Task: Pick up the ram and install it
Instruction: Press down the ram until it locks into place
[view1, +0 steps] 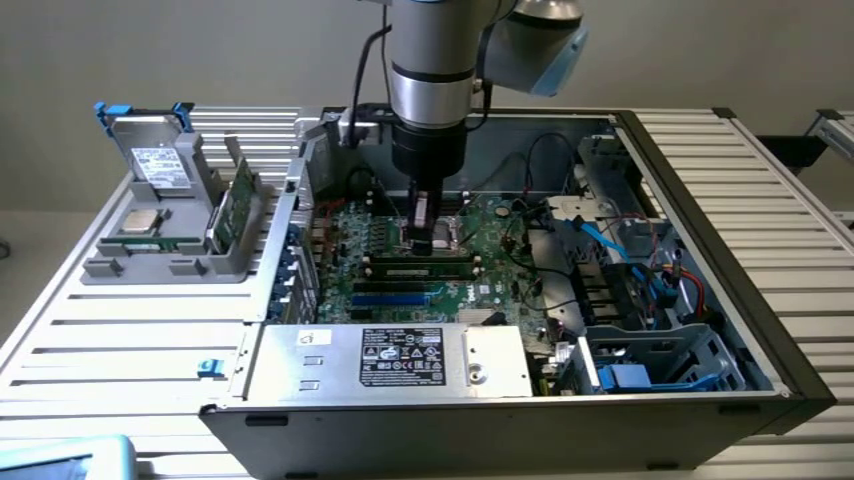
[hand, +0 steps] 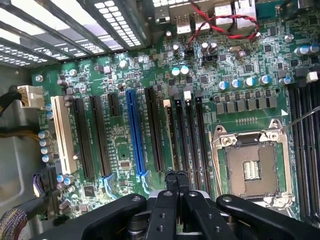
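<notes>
Right up close in the wrist view, the gripper (hand: 176, 176) has its two black fingertips clenched together with nothing between them. They hang over the near end of the black memory slots (hand: 192, 135) on the green motherboard (hand: 120, 165); whether they touch a slot cannot be told. The slot beneath them shows a pale line along its length, and it is unclear whether a stick sits in it. Beside these slots lie a blue slot (hand: 134, 130) and the open, empty processor socket (hand: 250, 167).

From outside, the gripper (view1: 434, 243) is low inside the open computer case (view1: 694, 180). The silver power supply (view1: 394, 362) at the front carries a black label, too small to read.

Further off, on the exterior view's left, the ram (view1: 239, 208) stands on edge in a grey holder (view1: 160, 265): a long, thin green stick, well apart from the gripper. A labelled grey drive (view1: 163, 165) and a square silver chip (view1: 139, 222) share that holder.
</notes>
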